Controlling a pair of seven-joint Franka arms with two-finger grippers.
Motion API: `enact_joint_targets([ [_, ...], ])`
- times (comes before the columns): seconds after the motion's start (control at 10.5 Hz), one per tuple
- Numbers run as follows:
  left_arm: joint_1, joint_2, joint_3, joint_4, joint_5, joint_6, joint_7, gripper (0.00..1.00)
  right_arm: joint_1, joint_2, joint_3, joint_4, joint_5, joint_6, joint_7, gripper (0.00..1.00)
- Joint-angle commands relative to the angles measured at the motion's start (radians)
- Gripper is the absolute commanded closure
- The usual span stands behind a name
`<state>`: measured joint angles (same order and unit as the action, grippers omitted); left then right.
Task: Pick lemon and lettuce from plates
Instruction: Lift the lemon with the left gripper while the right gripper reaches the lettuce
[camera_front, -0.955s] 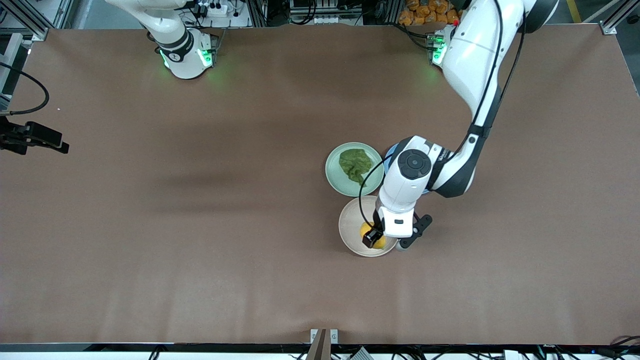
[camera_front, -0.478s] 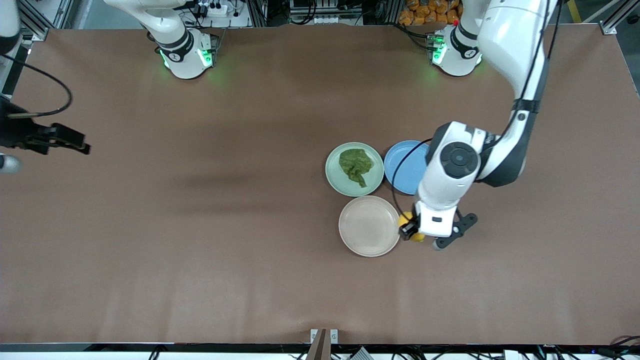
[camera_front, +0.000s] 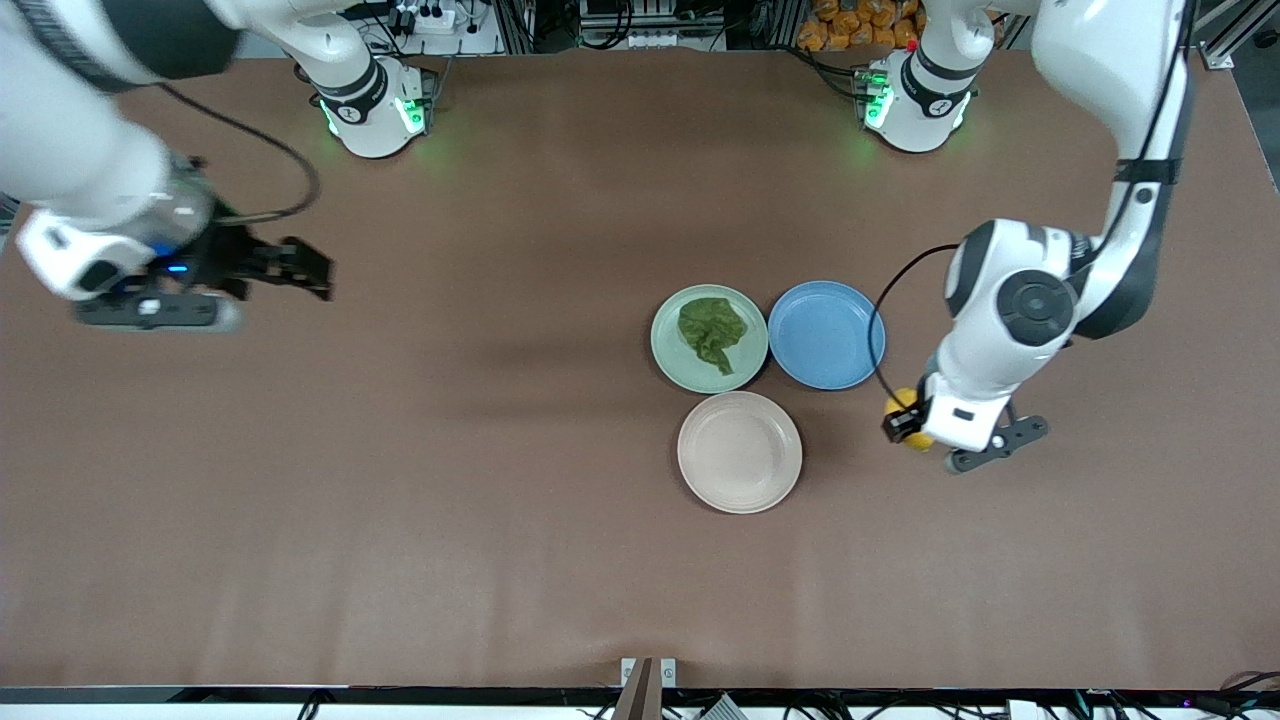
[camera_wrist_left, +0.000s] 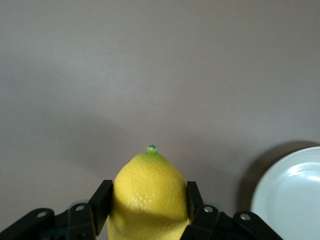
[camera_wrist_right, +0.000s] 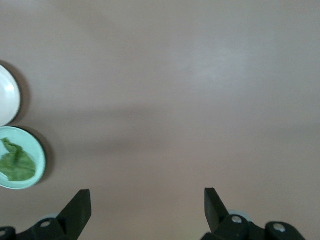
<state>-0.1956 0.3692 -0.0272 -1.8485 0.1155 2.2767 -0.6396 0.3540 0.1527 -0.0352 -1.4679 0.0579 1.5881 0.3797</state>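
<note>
Evidently lemon (camera_wrist_left: 149, 197) between left end effector (camera_wrist_left: 148, 205) fingers, above bare table (camera_front: 500, 500).

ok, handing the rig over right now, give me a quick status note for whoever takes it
Left gripper: shut on the lemon, up over bare table toward the left arm's end, beside the blue plate.
Right gripper: open, holding nothing, over bare table toward the right arm's end.
Lettuce lies on the mint plate. Cream plate holds nothing.
Done: lemon is off its plate.
Left: set the lemon down, pick the lettuce.
</note>
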Motion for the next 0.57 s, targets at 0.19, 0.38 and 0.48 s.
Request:
enact_joint_targets([
  [0.19, 0.126, -0.046, -0.011, -0.092, 0.007, 0.003, 0.263, 1.0, 0.265, 0.204, -0.009, 0.01, 0.0, 0.281, 0.442, 0.0],
  [0.38, 0.171, -0.033, -0.01, -0.121, 0.007, 0.006, 0.392, 1.0, 0.371, 0.331, -0.011, 0.056, -0.007, 0.34, 0.563, 0.0],
  [0.48, 0.185, -0.021, -0.01, -0.12, 0.007, 0.006, 0.447, 1.0, 0.425, 0.411, -0.011, 0.087, -0.009, 0.407, 0.665, 0.0],
])
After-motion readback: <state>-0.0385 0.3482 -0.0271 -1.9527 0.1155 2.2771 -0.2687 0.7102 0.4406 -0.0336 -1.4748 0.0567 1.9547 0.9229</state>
